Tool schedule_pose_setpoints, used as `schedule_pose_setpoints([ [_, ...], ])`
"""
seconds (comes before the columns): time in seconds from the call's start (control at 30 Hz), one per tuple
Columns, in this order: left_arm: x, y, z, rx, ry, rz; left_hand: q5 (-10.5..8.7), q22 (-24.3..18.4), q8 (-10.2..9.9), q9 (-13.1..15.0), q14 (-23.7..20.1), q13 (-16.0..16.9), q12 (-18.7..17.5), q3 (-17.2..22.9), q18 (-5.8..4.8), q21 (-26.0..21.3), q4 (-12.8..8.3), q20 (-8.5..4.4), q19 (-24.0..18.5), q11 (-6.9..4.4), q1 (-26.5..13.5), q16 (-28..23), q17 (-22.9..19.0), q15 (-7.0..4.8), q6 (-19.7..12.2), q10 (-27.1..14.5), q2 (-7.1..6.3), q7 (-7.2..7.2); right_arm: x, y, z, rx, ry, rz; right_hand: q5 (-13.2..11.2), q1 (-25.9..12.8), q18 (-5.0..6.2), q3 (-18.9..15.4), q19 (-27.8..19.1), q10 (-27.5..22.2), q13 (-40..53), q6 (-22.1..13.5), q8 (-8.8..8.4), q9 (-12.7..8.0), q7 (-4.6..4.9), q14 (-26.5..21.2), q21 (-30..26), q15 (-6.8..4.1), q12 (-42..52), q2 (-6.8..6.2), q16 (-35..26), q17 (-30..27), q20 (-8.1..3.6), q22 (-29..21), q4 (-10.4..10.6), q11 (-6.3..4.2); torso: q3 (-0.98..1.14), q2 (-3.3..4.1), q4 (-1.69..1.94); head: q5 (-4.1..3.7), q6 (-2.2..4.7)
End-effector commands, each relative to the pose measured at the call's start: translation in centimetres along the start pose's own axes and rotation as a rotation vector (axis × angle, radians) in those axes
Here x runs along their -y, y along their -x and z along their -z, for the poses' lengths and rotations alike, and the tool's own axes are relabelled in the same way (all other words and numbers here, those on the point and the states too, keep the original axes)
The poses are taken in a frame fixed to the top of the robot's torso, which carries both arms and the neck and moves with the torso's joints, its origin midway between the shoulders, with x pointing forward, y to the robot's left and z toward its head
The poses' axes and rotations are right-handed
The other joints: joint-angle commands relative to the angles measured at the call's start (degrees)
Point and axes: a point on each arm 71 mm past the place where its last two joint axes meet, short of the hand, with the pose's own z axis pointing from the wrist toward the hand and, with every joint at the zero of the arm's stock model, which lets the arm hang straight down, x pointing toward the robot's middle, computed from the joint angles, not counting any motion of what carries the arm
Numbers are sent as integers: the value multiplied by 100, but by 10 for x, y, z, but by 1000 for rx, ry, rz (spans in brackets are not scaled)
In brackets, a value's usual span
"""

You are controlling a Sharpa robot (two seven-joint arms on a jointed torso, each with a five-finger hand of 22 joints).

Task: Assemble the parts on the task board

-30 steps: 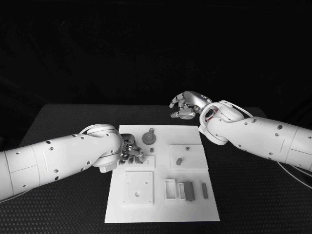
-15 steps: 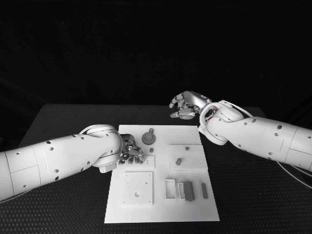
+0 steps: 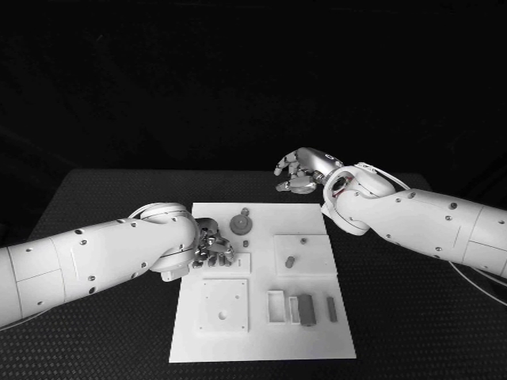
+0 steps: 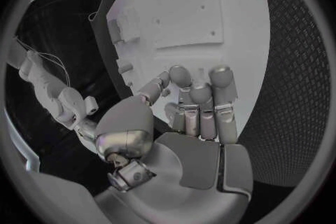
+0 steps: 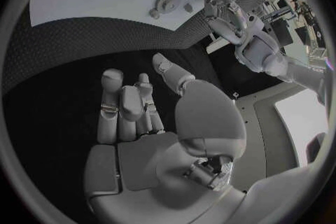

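Observation:
The white task board [image 3: 265, 344] lies in the middle of the black table. My left hand [image 3: 211, 250] rests low over its left side, beside a small raised plate [image 3: 233, 264]. In the left wrist view that hand [image 4: 192, 115] has its fingers [image 4: 210, 95] bent over the board [image 4: 210, 11], with the thumb close to one finger. Whether a part sits between them is hidden. My right hand [image 3: 304, 170] hovers past the board's far edge, fingers apart, holding nothing [image 5: 140, 117]. A grey gear [image 3: 243, 225] stands near the far edge.
Also on the board are a square plate with a hole [image 3: 225, 305], a plate [image 3: 304, 255] carrying a small peg [image 3: 305, 240] and a short piece [image 3: 289, 260], and grey bars [image 3: 307, 309] beside empty slots near the front. Black table [image 3: 105, 206] surrounds the board.

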Motion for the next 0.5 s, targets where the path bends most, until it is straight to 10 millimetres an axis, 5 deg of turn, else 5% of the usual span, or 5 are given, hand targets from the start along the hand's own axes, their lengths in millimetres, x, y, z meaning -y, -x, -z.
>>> schedule_pose_setpoints([
  [0.03, 4, -3, 0, -21, -15, -3, -246, 100, -32, 11, -141, -20, 42, -41, 235, -21, 42, 13, -32, -39, 11, 34, -27, -95, 764, -80, -108, -230, -1, -1, 0, -10, 4, 2, 20, 36, 178, -14, 5, -39, -9, -96, 17, -10, 134, -45, -22, 10, 18, 29, -26, -8, -36, 108, -23, 20, -3, 0, 2, -7, -7],
  [0.23, 5, -3, 0, -22, -16, -7, -567, 99, -54, 23, -145, -41, 58, -61, 242, -33, 115, 13, -31, -43, 25, 53, -59, -99, 773, -85, -208, -233, -1, -1, 0, -10, 4, 2, 20, 31, 178, -18, 5, -40, -10, -96, 16, -10, 134, -45, -23, 10, 17, 27, -27, -9, -35, 108, -21, 21, -3, -1, 4, -8, -18],
  [0.5, 5, -3, -1, -8, -16, -18, -629, 101, -60, 28, -146, -47, 64, -58, 245, -35, 119, 13, -29, -45, 51, 60, -69, -101, 778, -85, -217, -235, -1, 0, 1, -10, 4, 2, 20, 21, 178, -22, 5, -40, -12, -97, 15, -12, 135, -46, -25, 10, 17, 26, -30, -9, -33, 107, -16, 21, -3, -1, 3, -8, -20],
])
